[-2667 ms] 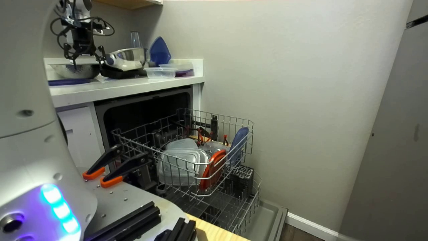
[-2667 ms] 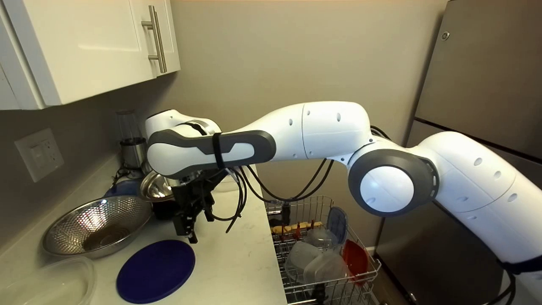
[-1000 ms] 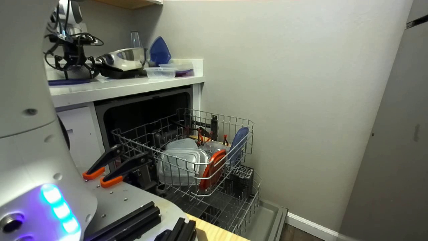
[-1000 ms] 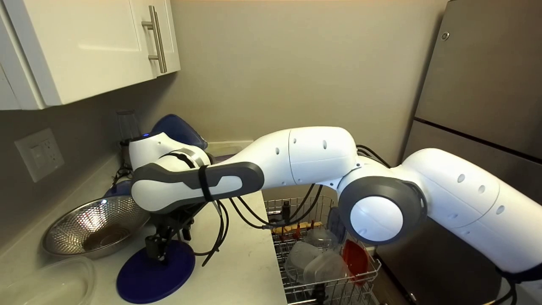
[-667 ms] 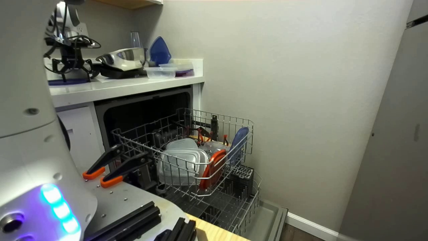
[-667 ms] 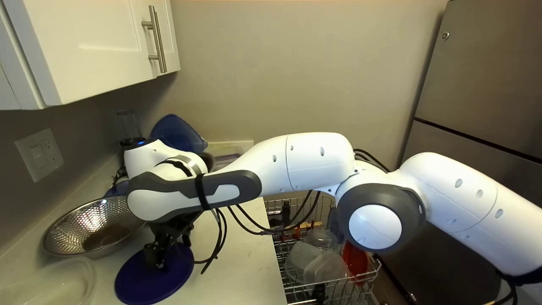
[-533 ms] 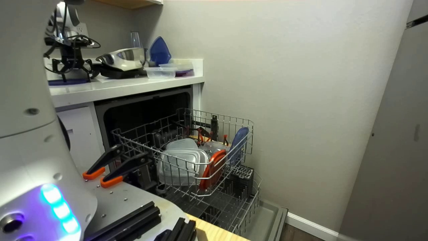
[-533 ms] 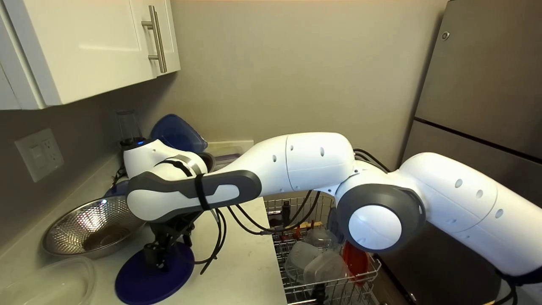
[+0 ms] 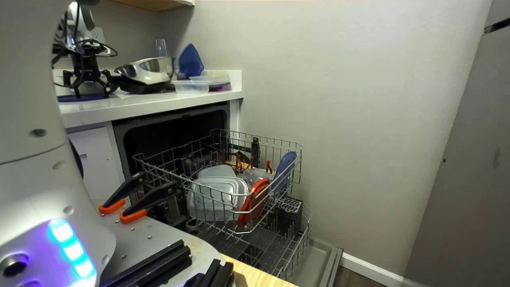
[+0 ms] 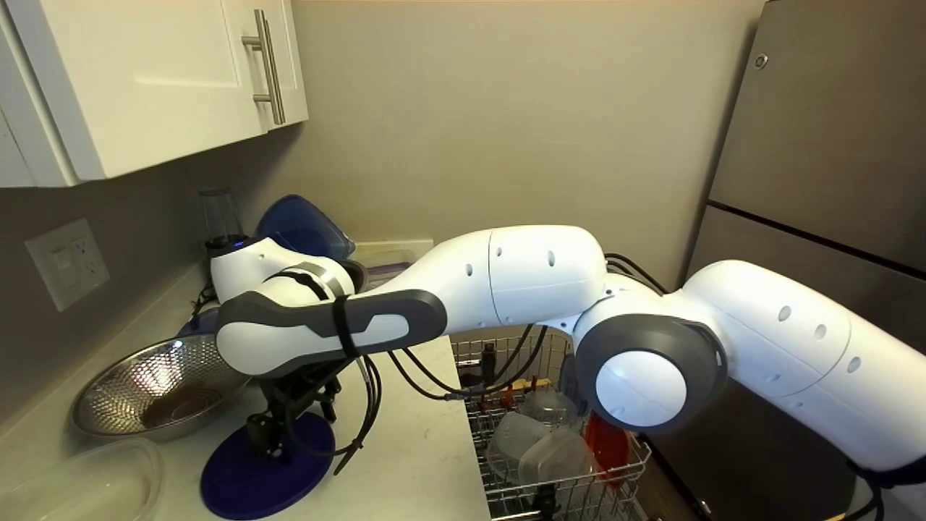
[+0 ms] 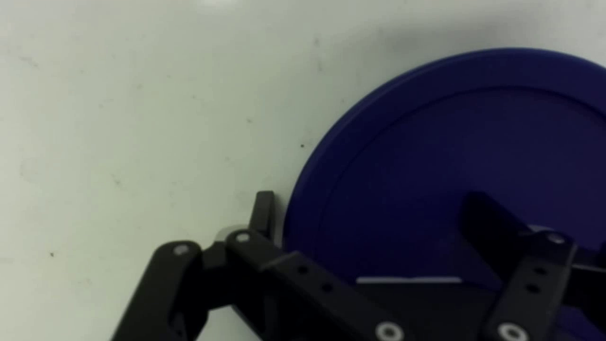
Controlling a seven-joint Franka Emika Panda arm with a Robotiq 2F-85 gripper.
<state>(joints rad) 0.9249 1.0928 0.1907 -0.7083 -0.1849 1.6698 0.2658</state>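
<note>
I have the gripper (image 11: 369,195) pointing down at a round dark blue lid (image 11: 426,142), which lies flat on the white counter (image 11: 142,142). Tool state: fingers spread wide. In the wrist view I see one fingertip just outside the lid's rim and the other over the lid's face; contact, I cannot tell. In an exterior view I note a perforated metal bowl (image 10: 166,383) and a clear container (image 10: 87,483) near the lid. Below the counter, a wire rack (image 9: 279,148) holds a red plastic piece (image 9: 255,201).
</note>
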